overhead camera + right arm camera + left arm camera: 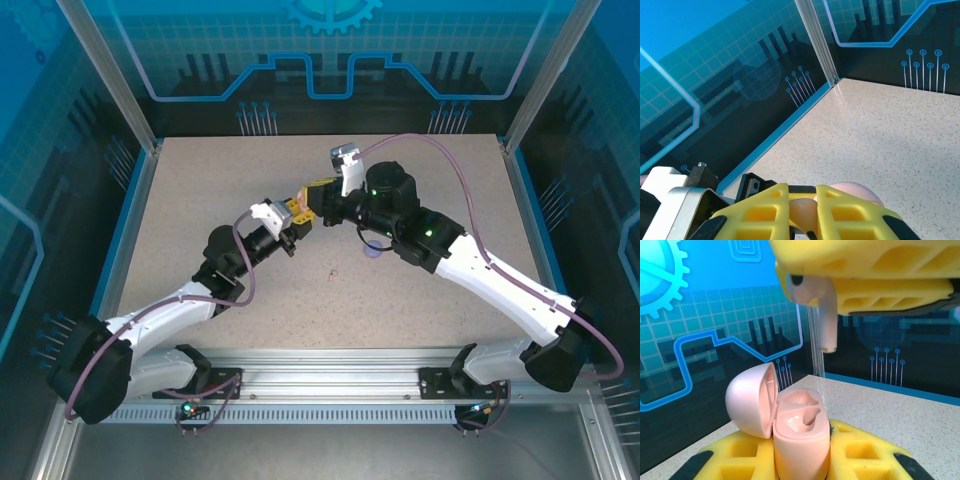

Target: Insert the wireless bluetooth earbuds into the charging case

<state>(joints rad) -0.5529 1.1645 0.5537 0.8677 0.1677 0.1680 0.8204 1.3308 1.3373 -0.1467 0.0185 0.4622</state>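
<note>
As the pale pink earbud (pixel 820 315) hangs stem-down in the upper centre, right claw (pixel 803 207): clenched on it.
Left claw (pixel 801 460): grasping the open charging case (pixel 801 432), bottom centre, below the earbud, apart.
Risk: stem looks right of its well; could strike the rim and slip.
Surface (pixel 300 300): speckled beige; blue printed walls.

The left arm (pixel 165 312) and right arm (pixel 500 280) have white moulded link shells set between black cylindrical joints, with bulky black bases (pixel 95 375) at the near end. Small green indicator lights (pixel 430 233) glow on the joint housings. A mauve cable (pixel 465 185) loops along each arm to its wrist. The left gripper (pixel 801 455) and right gripper (pixel 812 210) have yellow plastic fingers (pixel 850 220) with open, pocketed ribbing and black edging.
</note>
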